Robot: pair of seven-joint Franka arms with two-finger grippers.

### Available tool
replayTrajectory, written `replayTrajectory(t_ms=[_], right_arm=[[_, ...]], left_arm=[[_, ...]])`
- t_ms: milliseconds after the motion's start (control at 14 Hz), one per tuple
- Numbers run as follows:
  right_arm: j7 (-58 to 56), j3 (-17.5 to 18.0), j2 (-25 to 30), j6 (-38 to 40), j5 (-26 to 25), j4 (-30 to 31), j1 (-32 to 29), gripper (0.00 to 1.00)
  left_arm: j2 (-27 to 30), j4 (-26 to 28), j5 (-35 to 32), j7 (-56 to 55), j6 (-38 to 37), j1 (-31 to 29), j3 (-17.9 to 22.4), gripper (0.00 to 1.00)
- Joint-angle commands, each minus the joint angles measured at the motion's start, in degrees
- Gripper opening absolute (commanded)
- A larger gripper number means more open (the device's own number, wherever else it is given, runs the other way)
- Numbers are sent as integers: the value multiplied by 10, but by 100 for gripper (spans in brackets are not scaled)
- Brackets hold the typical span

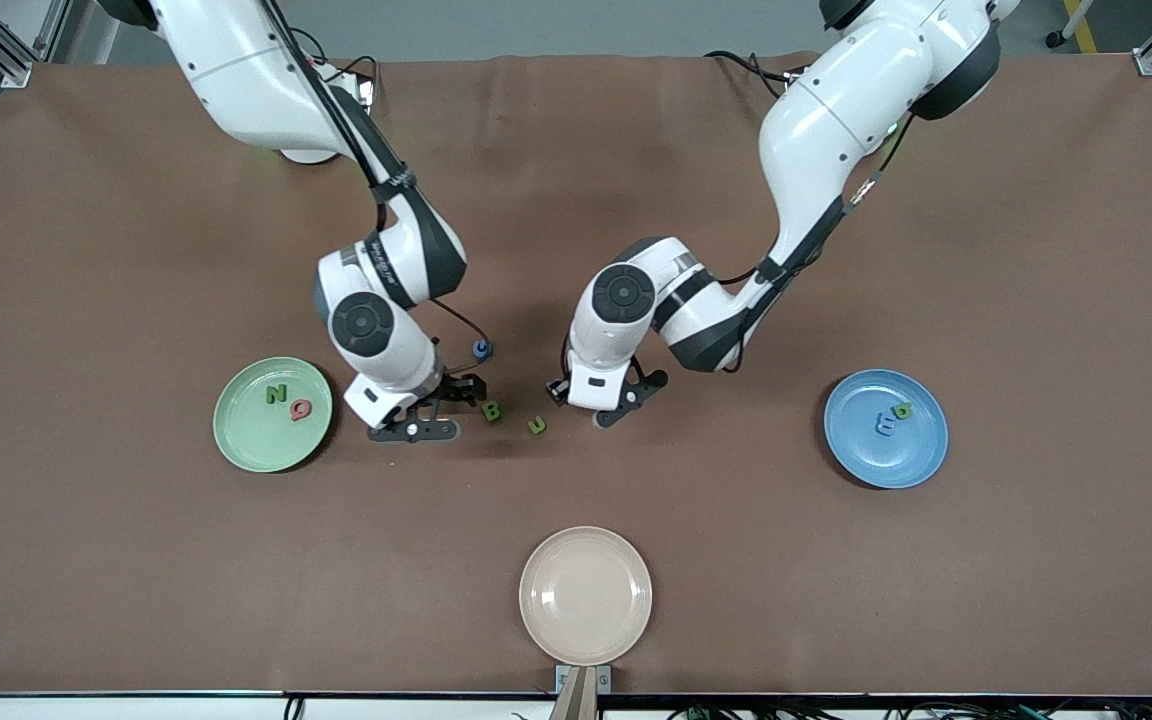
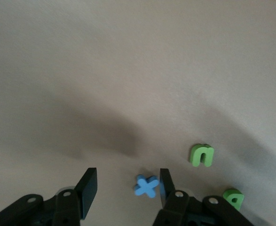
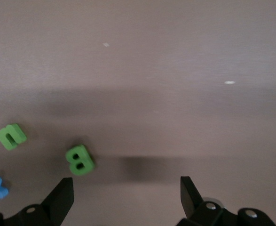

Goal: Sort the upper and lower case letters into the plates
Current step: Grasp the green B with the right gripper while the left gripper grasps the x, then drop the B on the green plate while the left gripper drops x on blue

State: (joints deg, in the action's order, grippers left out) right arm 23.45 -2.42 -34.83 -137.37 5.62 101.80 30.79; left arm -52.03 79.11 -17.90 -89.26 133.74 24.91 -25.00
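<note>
1. The table (image 1: 116, 250) carries three plates: a pale green plate (image 1: 236, 440) toward my right arm's end, a blue plate (image 1: 921, 450) toward my left arm's end, and a cream plate (image 1: 586, 596) nearest the front camera, which holds nothing.
2. The green plate holds a green N (image 1: 276, 394) and a pink-red Q (image 1: 301, 408); the blue plate holds a blue E-like piece (image 1: 884, 426) and a green b (image 1: 902, 410). So I judge four letters are sorted and four remain.
3. My left end effector (image 2: 126, 188) hovers low over the table with its fingers apart above a blue x (image 2: 146, 185), not touching it; no grip yet, as far as I can see.
4. My right end effector (image 3: 127, 195) hovers low with fingers wide apart and empty, just beside a green B (image 1: 491, 410).
5. A green u (image 1: 536, 425) lies between the two end effectors, and a blue G (image 1: 481, 349) lies farther from the front camera than the B.
</note>
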Motion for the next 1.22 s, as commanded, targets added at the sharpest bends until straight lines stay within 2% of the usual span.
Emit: replayTrajectory(t_ms=[0, 287, 573, 716, 860, 931, 1074, 1146], right_arm=[[26, -6, -30, -43, 4, -8, 22, 95], [27, -5, -48, -77, 5, -9, 32, 90], [33, -6, -58, -94, 5, -10, 38, 80], [36, -6, -63, -99, 5, -10, 44, 71], [42, -6, -63, -98, 5, -10, 43, 48], [43, -6, -63, -98, 5, -9, 41, 34], [42, -6, -62, -94, 4, -9, 36, 19], [40, -6, -60, -92, 4, -9, 34, 11]], left_arm=[[-31, -54, 11, -33, 5, 61, 51, 54], [-54, -81, 11, -52, 6, 80, 56, 53], [-67, -81, 10, -60, 18, 95, 65, 50], [-69, -80, 10, -66, 17, 98, 69, 45], [-70, -77, 10, -66, 13, 98, 71, 33], [-69, -77, 10, -66, 10, 98, 71, 23], [-65, -77, 9, -66, -1, 95, 72, 6], [-60, -77, 8, -64, -14, 92, 72, 2]])
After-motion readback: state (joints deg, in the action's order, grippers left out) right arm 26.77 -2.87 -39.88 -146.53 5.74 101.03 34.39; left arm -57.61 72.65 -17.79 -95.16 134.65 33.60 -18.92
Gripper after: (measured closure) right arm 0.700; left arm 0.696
